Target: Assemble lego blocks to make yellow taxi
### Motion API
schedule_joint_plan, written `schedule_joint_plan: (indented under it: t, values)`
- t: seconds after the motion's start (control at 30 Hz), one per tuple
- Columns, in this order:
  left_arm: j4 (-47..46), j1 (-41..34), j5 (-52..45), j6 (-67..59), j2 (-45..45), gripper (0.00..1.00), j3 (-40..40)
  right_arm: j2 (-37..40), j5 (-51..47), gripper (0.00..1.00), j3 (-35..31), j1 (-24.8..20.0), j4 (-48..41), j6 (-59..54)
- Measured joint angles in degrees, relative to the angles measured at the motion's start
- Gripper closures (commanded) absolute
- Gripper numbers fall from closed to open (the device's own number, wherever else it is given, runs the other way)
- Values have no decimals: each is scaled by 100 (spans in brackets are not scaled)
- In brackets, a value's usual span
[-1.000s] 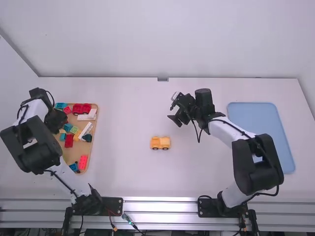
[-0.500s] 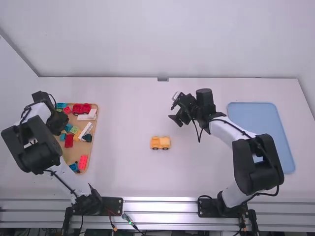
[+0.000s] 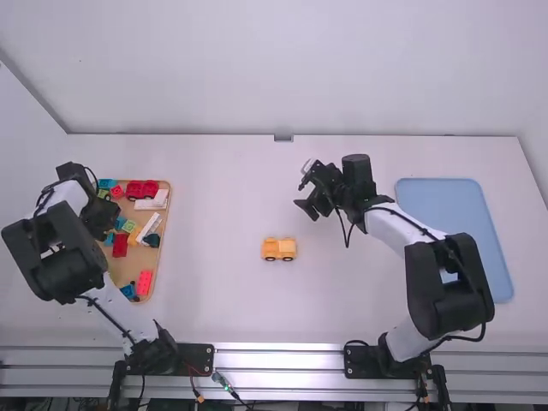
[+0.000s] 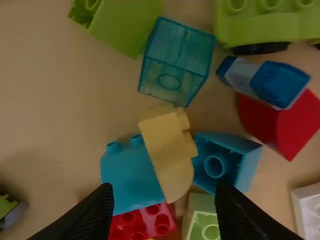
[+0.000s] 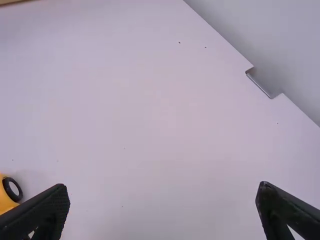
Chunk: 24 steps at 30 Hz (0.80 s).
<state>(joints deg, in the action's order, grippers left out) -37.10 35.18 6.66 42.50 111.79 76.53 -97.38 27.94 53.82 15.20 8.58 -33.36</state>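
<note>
In the high view my left gripper [image 3: 101, 216] hangs low over the block tray's left part, and my right gripper [image 3: 310, 208] stays above the table's middle. A yellow car base [image 3: 279, 249] with black wheels stands on the table, below and left of the right gripper. In the left wrist view my gripper [image 4: 165, 200] is open above a pale yellow block [image 4: 168, 152] with a rounded end, lying on its side among teal blocks. In the right wrist view my gripper [image 5: 162, 200] is wide open and holds nothing; the car base [image 5: 6, 194] shows at the left edge.
The wooden tray [image 3: 164, 224] holds several loose blocks. Close to the pale yellow block lie a teal block [image 4: 127, 172], a teal hollow block [image 4: 225, 160], a red block [image 4: 140, 222] and a clear teal block [image 4: 175, 60]. A blue tray [image 3: 454, 231] lies at the right.
My left gripper has moved slightly down over the tray. The right arm has barely moved, and the car base stays in place.
</note>
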Motion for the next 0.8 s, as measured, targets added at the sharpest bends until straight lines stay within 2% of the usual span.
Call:
schedule_joint_plan:
  t: [0.47, 0.8]
  values:
    - [-35, 24, -96, -166, 243, 57, 229, 0, 2, 1, 0, 0, 4, 20]
    - [81, 22, -7, -603, 243, 55, 229, 0, 2, 1, 0, 0, 7, 33]
